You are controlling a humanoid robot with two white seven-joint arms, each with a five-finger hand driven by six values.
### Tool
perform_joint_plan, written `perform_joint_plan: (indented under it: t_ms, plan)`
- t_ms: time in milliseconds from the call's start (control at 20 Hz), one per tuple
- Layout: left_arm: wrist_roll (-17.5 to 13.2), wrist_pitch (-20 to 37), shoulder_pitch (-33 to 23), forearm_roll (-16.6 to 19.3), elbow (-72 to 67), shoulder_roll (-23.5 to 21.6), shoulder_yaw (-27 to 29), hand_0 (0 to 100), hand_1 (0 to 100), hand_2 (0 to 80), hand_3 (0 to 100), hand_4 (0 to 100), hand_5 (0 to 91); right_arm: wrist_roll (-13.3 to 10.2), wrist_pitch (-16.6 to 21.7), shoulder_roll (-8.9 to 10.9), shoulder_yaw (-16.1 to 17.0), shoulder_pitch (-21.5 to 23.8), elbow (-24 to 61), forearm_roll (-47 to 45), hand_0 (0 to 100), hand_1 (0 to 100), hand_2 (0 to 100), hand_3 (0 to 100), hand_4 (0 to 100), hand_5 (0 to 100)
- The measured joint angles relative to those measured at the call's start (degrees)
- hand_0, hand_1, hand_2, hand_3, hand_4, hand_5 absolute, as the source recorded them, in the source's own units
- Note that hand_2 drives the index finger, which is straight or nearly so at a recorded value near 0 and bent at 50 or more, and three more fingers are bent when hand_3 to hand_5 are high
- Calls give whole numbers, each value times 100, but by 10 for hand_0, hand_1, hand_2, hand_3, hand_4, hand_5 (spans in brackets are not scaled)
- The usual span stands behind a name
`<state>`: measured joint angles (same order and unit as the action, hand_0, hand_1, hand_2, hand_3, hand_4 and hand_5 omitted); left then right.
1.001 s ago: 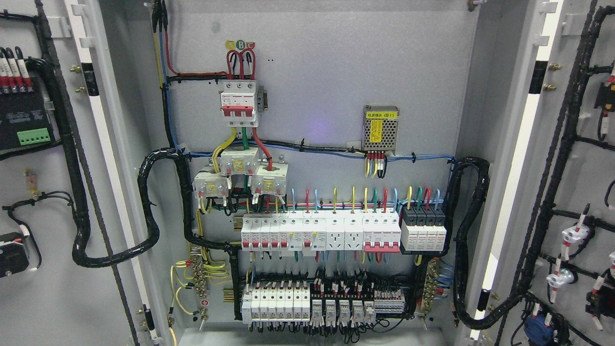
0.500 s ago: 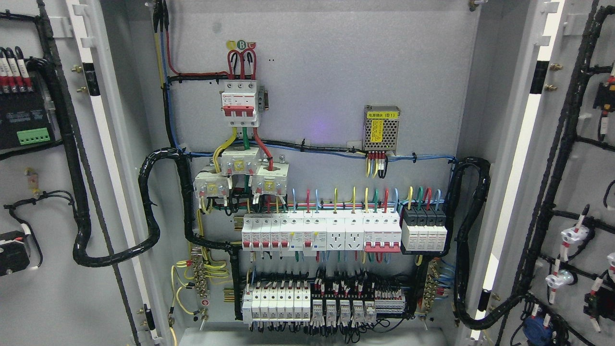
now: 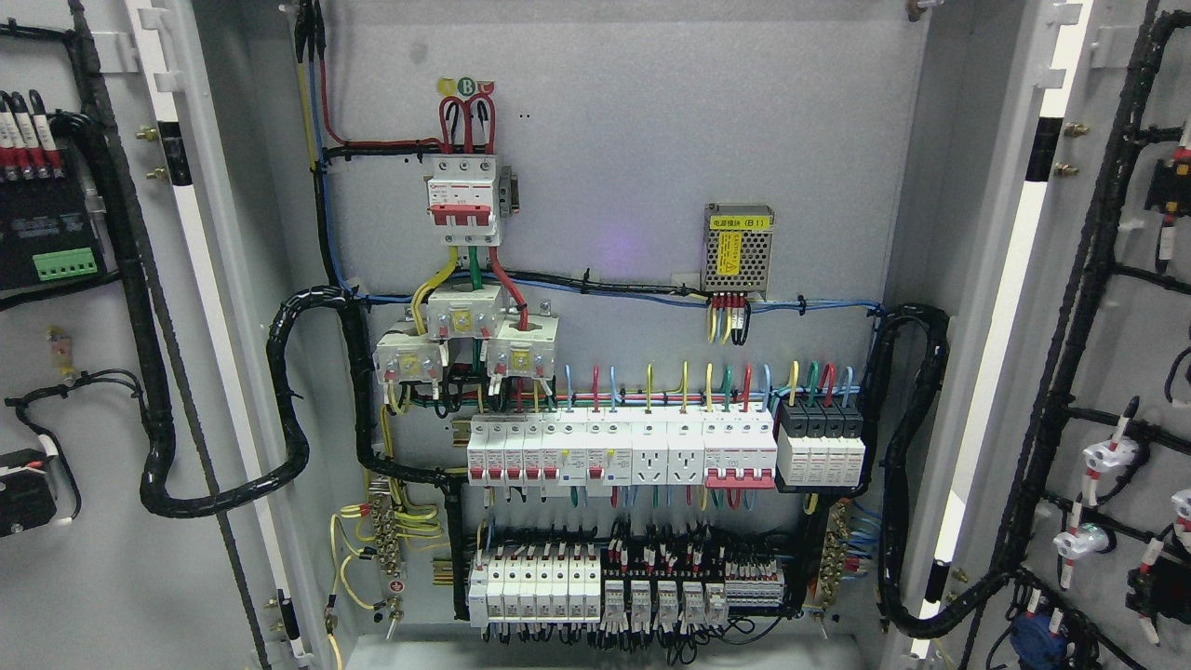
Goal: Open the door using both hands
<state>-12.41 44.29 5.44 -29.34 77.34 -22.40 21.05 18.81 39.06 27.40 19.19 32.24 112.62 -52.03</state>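
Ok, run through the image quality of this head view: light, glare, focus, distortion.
Head view: even, cool lighting, sharp across the breaker row; a faint purple flare sits on the back panel; the white strip on the right door edge is blown out; straight edges of the left door and right door lean outward, a wide-angle effect; soft shadows only; neither hand shows.

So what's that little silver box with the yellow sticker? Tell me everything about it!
The little silver box looks like metal, its front full of tiny holes like mesh. A yellow label sits across its top and a smaller yellow one runs down its left side. It is mounted upright on the cabinet's grey back panel, right of the middle. Red and yellow wires hang from its bottom edge, crossing past the black and blue cables.
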Motion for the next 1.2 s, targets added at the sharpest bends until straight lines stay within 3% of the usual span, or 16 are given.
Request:
perform_joint_plan:
  t_ms: [851, 1201]
  plan:
    - [7, -199, -827, 56, 1876, 639, -1125, 120, 389, 0, 0, 0, 0, 20, -43, 22, -1184, -333, -114, 381, 120, 389, 0, 0, 0, 0]
    - [4, -856, -1554, 185, 2240, 759, -1582, 120, 389, 0, 0, 0, 0, -38, -57, -67, -1789, -545, -411, 779, 120, 389, 0, 0, 0, 0]
